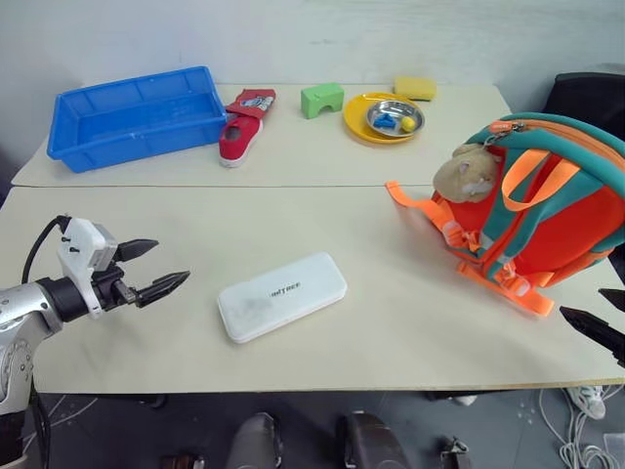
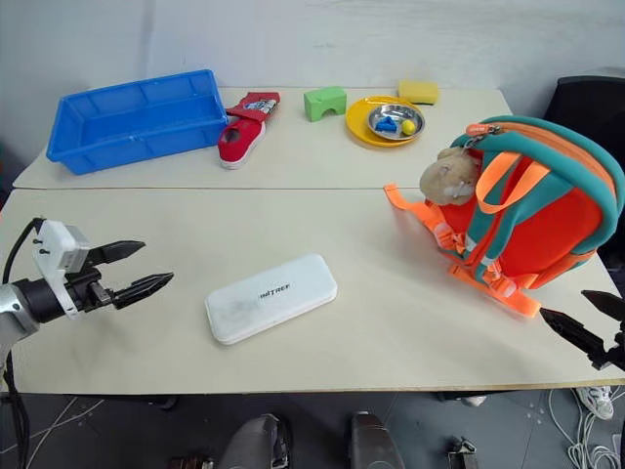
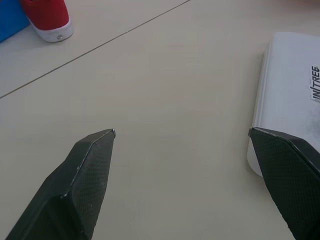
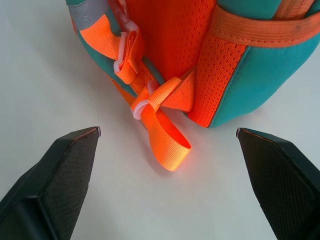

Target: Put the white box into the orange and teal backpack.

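Note:
The white box (image 1: 282,295) lies flat on the near table, slightly left of centre, dark lettering up. To its left my left gripper (image 1: 156,269) hovers open, a short gap away, pointing toward it; its wrist view shows the white box (image 3: 292,95) beside one fingertip. The orange and teal backpack (image 1: 547,210) stands at the right with a tan plush toy (image 1: 466,172) on its front. My right gripper (image 2: 589,322) is open at the table's right front edge, facing the backpack's base and an orange strap loop (image 4: 167,140). Nothing is held.
On the far table sit a blue bin (image 1: 137,115), a red shoe (image 1: 242,127), a green block (image 1: 321,99), a yellow plate with a metal bowl (image 1: 395,117) and a yellow sponge (image 1: 415,87). A dark chair (image 1: 591,98) stands behind the backpack.

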`<state>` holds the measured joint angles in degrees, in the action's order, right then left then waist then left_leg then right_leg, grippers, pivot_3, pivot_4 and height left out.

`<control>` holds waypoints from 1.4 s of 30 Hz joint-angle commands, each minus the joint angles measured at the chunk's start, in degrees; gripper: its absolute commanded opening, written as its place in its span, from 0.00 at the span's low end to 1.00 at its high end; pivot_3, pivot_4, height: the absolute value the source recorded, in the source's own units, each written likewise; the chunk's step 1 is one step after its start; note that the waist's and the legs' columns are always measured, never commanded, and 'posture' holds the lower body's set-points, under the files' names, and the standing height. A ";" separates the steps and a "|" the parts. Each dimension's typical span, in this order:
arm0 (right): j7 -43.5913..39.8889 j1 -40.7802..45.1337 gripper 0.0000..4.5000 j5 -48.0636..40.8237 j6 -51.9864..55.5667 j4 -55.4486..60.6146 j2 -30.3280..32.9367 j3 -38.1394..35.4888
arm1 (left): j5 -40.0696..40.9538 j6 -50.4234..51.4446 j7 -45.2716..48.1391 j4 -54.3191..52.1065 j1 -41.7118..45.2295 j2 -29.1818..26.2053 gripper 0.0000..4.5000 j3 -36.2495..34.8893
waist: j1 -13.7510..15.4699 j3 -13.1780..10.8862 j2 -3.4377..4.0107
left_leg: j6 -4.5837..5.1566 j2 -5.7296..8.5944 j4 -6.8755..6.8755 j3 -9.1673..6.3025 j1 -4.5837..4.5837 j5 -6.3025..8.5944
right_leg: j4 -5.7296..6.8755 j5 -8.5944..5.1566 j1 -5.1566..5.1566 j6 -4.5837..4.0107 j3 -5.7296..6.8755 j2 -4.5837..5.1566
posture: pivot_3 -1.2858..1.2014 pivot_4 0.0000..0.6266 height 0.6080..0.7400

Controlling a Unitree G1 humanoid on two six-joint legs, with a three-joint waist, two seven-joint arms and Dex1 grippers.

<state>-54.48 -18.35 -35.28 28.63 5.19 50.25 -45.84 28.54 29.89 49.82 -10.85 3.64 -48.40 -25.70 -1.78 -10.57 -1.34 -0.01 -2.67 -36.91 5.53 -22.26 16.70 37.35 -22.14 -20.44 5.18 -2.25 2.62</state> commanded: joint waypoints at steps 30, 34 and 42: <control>-1.15 -1.04 0.78 -1.11 1.31 20.60 -0.14 6.88 | -6.50 -7.23 7.61 -0.48 -3.13 -5.59 0.91 9.27 | -0.42 -0.01 0.01 | -0.03 -0.06 -0.03 0.01 0.05 -0.03 | 0.10 0.00 0.01 0.00 -0.02 -0.08 | 0.52 0.24 1.00; 0.64 3.84 0.46 0.54 2.19 25.22 0.49 16.60 | -8.32 -9.59 9.31 -0.77 -3.71 -6.65 0.66 11.72 | -0.37 -0.01 0.01 | -0.03 -0.05 -0.05 0.00 0.04 -0.03 | 0.10 0.00 0.01 0.00 -0.02 -0.06 | 0.52 0.24 1.00; 7.39 21.72 0.00 7.87 2.75 22.58 -3.06 37.05 | -10.85 -10.90 8.02 -1.06 -1.26 -3.90 0.10 17.59 | -0.19 -0.01 0.01 | -0.02 -0.04 -0.09 -0.02 -0.02 -0.04 | 0.17 0.00 -0.11 0.00 0.01 -0.02 | 0.52 0.24 1.00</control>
<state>-48.71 1.66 -29.41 31.72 28.45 47.98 -10.86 18.39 20.03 58.26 -10.63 1.76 -52.48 -9.17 -1.97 -10.59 -1.33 -0.03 -2.71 -37.03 5.51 -22.28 16.66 37.52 -22.14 -20.54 5.18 -2.24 2.60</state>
